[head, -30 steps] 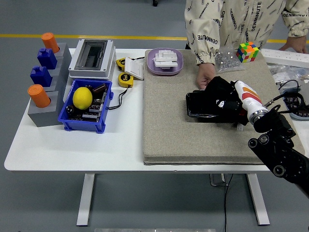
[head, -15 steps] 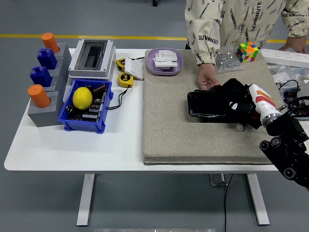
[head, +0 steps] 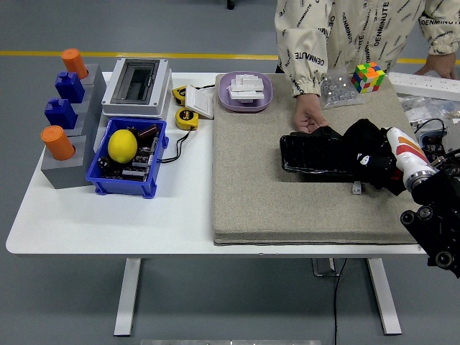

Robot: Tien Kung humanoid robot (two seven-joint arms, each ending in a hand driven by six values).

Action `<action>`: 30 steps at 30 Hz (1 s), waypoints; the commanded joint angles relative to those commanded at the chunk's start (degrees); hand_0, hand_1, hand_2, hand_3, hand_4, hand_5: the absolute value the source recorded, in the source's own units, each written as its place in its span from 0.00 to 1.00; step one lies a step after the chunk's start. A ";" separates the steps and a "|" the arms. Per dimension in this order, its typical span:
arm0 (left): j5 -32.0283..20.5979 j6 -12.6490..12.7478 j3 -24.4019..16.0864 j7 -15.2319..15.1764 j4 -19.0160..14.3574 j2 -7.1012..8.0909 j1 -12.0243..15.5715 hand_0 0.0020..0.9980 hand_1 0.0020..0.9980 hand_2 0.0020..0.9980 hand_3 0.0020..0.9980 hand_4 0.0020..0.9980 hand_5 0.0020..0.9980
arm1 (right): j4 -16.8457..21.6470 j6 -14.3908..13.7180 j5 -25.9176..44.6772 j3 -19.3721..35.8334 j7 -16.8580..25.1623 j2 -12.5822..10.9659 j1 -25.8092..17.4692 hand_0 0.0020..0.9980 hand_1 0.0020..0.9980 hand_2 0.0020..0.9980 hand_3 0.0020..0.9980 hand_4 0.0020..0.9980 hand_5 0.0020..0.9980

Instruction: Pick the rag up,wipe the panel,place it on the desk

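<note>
wipe in progress on the panel

our right hand [head: 366, 154] presses flat, seemingly on a dark rag we cannot tell apart from its black fingers, on the black panel [head: 313, 154] lying on the grey mat [head: 259, 194]. a person's hand [head: 307, 118] steadies the far edge. next, we judge, comes setting the rag on the desk [head: 108, 215].

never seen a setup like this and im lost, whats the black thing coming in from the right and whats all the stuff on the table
The camera sits high on a humanoid robot, looking down over its white table. The black arm entering from the right is the robot's own; its right hand presses on a dark panel lying on a grey mat. Whether a rag lies under the hand is hidden. A person stands opposite, one hand at the panel's far edge. Also on the table: a blue bin holding a lemon, a purple tray and a colour cube. The left arm is out of view.
</note>
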 joint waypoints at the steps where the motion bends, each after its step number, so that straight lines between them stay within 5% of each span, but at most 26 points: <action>1: 0.02 0.01 -0.03 0.00 -0.01 0.01 -0.01 0.61 0.64 0.65 0.56 0.63 0.44 | 0.01 0.02 -0.05 0.12 -0.02 -0.13 -0.01 0.38 0.45 0.49 0.49 0.73 0.17; 20: 0.28 0.00 -0.60 0.01 -0.03 -0.16 -0.08 0.61 0.64 0.65 0.56 0.63 0.44 | -0.52 0.54 -1.24 3.93 -0.33 -3.51 -1.57 0.38 0.45 0.49 0.49 0.73 0.17; 30: 0.34 -0.01 -0.62 -0.01 -0.06 -0.09 -0.14 0.61 0.64 0.65 0.56 0.63 0.44 | -0.21 0.46 -1.06 3.00 -0.31 -2.82 -1.16 0.38 0.45 0.49 0.49 0.73 0.17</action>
